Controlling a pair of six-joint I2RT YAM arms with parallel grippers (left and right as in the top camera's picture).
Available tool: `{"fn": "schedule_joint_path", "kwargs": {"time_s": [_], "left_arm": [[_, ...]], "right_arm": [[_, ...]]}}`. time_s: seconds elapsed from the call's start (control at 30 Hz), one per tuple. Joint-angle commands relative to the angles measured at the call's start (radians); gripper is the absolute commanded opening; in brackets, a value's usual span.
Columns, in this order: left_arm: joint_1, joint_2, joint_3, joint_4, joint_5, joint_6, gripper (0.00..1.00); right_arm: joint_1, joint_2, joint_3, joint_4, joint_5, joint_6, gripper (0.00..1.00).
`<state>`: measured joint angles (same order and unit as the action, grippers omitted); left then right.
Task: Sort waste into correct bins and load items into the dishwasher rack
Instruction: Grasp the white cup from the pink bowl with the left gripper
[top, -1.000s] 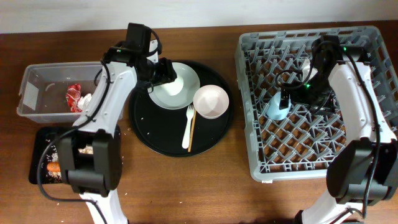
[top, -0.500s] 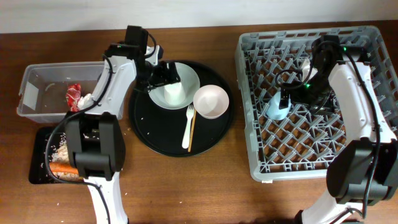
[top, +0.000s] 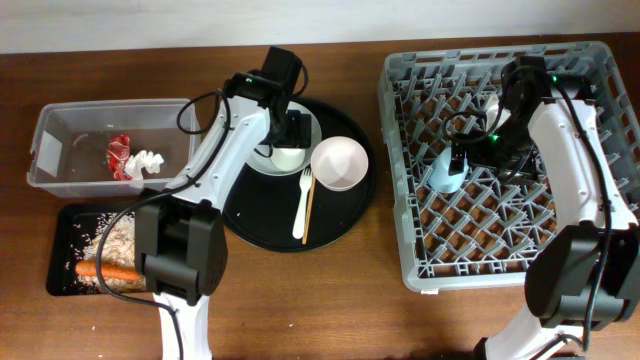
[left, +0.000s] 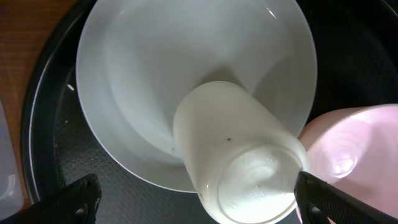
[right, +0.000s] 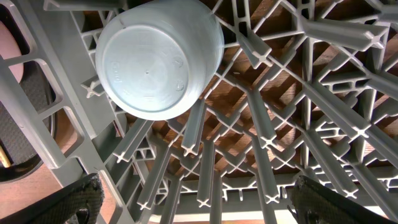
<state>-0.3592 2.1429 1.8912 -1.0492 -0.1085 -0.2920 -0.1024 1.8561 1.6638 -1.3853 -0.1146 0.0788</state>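
The small white cup (left: 239, 152) stands on the pale grey plate (left: 143, 81), apparently mouth down with its base toward the wrist camera, close beside the pinkish bowl (left: 354, 162) on the round black tray (left: 43, 124). The left gripper (left: 199, 202) hangs above it, jaws wide apart and holding nothing. The cup looks light, stiff and smooth, probably plastic, so it may slip. I would pinch it across the side wall, clear of the bowl. The right gripper (right: 202, 202) is released too, over the light blue cup (right: 158, 59) in the dishwasher rack (right: 280, 124).
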Motion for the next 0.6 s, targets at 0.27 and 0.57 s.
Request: {"fn": "schedule_joint_path", "kwargs": {"time_s": [0.27, 0.57], "left_arm": [[-0.051, -0.026, 0.008, 0.008, 0.037, -0.009, 0.98], [-0.073, -0.026, -0.093, 0.101, 0.204, -0.006, 0.81]], "right_arm": [[-0.003, -0.008, -0.005, -0.003, -0.009, 0.009, 0.99], [-0.003, -0.008, -0.055, 0.037, -0.010, 0.009, 0.99]]}}
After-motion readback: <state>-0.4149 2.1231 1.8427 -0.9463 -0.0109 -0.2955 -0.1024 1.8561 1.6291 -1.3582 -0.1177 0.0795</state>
